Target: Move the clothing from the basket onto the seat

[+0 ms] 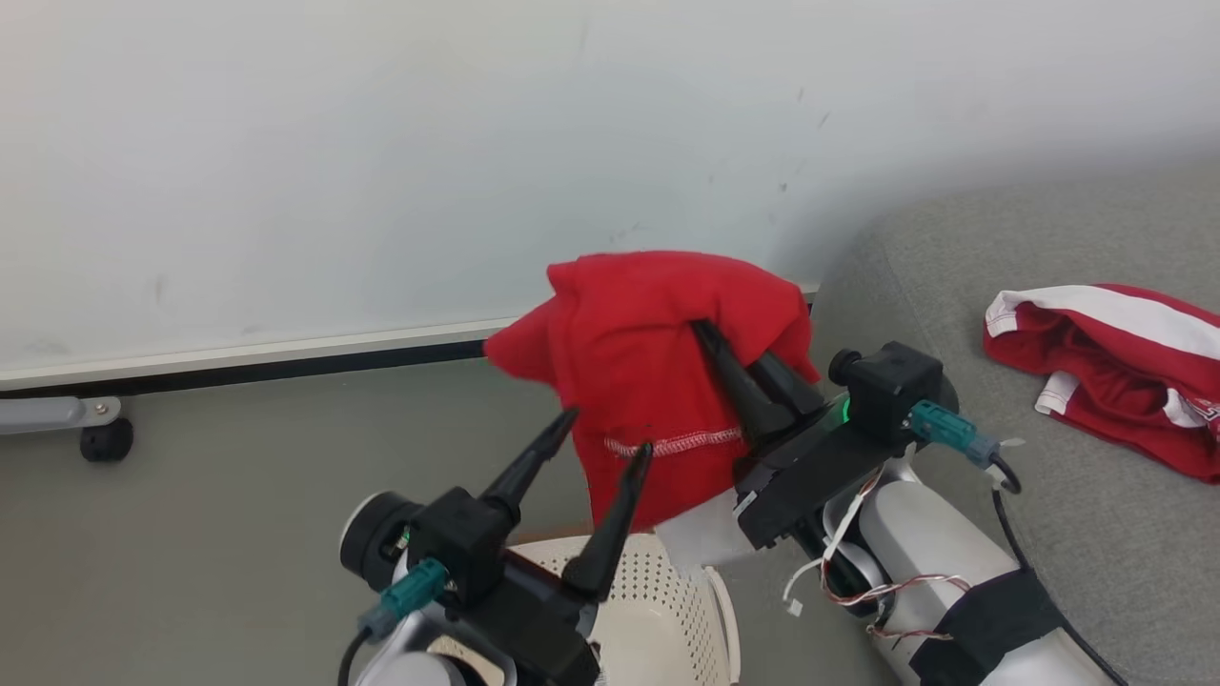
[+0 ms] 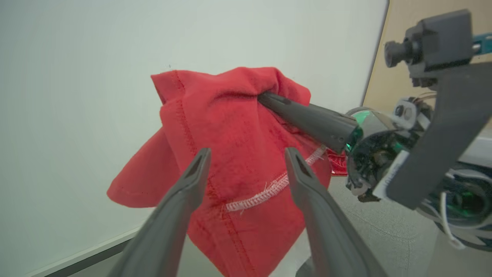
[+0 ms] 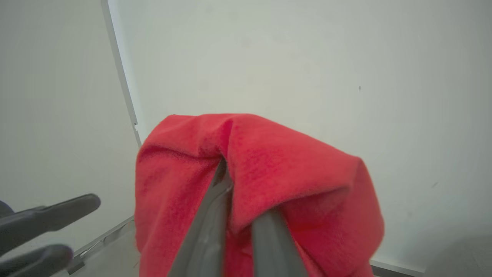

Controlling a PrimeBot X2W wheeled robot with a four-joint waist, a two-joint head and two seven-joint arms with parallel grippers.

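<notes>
two soft red pieces: plain garment [image 1: 648, 362] with white zigzag stitching, draped over and pinched between closed right fingers [image 1: 739, 386], hanging above cream perforated plastic basket [image 1: 658, 591]; white-banded garment [image 1: 1106, 362] crumpled on grey fabric seat [image 1: 1048, 534]. left fingers [image 1: 534, 455] spread wide, holding nothing, beside the hanging cloth. basket's inside mostly hidden.

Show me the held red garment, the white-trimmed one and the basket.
Held red garment [image 1: 639, 353], head view: fabric above the white stitching.
White-trimmed garment [image 1: 1115, 312], head view: its white band.
Basket [image 1: 658, 600], head view: perforated wall.

Bright even light; left pincer [image 3: 80, 226] blurry in rt wrist view corner.
</notes>
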